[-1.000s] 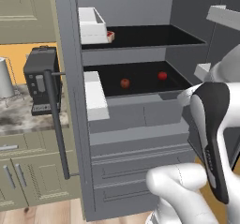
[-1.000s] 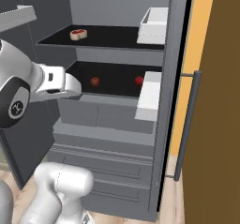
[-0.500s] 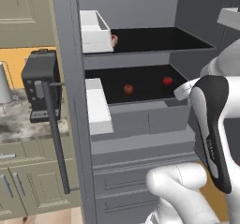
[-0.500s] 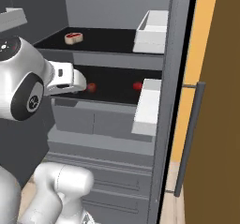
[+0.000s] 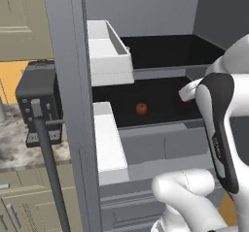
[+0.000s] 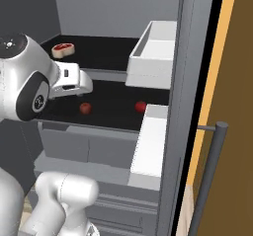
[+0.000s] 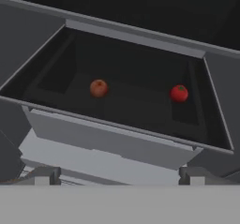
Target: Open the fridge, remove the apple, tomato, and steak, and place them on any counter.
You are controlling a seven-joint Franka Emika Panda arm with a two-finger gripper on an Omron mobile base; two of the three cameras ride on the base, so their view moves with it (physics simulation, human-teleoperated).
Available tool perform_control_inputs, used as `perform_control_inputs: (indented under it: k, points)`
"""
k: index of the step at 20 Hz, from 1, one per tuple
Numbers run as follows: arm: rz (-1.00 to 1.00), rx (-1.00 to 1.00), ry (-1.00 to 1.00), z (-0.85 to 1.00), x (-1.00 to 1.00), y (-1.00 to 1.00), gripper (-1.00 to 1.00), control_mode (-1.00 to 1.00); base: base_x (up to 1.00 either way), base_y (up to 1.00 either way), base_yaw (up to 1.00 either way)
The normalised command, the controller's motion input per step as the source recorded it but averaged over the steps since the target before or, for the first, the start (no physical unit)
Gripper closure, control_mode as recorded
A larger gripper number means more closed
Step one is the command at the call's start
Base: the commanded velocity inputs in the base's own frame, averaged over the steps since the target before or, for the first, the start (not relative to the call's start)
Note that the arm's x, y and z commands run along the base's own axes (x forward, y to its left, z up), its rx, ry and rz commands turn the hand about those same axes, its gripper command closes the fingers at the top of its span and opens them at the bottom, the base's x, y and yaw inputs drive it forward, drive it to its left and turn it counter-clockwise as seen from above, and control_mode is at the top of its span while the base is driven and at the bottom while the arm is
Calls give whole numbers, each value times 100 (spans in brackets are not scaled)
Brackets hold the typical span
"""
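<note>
Fridge (image 5: 68, 80) open. Gripper (image 7: 117, 178) jaws wide apart, nothing between them, facing lower shelf. Apple (image 7: 98, 88) ahead, a bit left of the gap; tomato (image 7: 179, 93) ahead-right, well apart from apple. Steak (image 6: 63, 49) on the shelf above jaws, off to the left in rt base view.

This is a home kitchen, rendered in simulation. A tall dark grey fridge (image 5: 68, 105) stands open, with black shelves, white door bins (image 6: 153, 52) and a long bar handle (image 5: 48, 168). Food sits inside: a steak (image 6: 63, 49) on the upper shelf, and an apple (image 7: 98, 87) and a tomato (image 7: 179, 93) on the lower one. Beside the fridge, a speckled stone counter (image 5: 19, 143) tops beige panelled cabinets (image 5: 24, 207) and carries a dark coffee machine (image 5: 38, 100), under beige wall cabinets (image 5: 22, 22) and an orange wall (image 5: 10, 78).
</note>
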Motion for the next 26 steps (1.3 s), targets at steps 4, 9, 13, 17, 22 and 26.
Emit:
perform_control_inputs:
  k: [4, 9, 13, 17, 22, 26]
  points:
    - [0, 0, 0, 0, 0, 0, -100, 100, 37, 1, -13]
    - [-4, 0, 0, 15, 26, 1, -100, -100, 10, 1, -4]
    - [6, 0, -14, 33, 24, 14, -100, -100, 0, 0, 0]
    - [19, 8, -18, 12, 48, 7, -100, -100, 0, 0, 0]
    - [21, 21, 1, -1, 88, 36, -100, -100, 0, 0, 0]
    - [11, 14, 1, 28, 38, 53, -100, -100, 0, 0, 0]
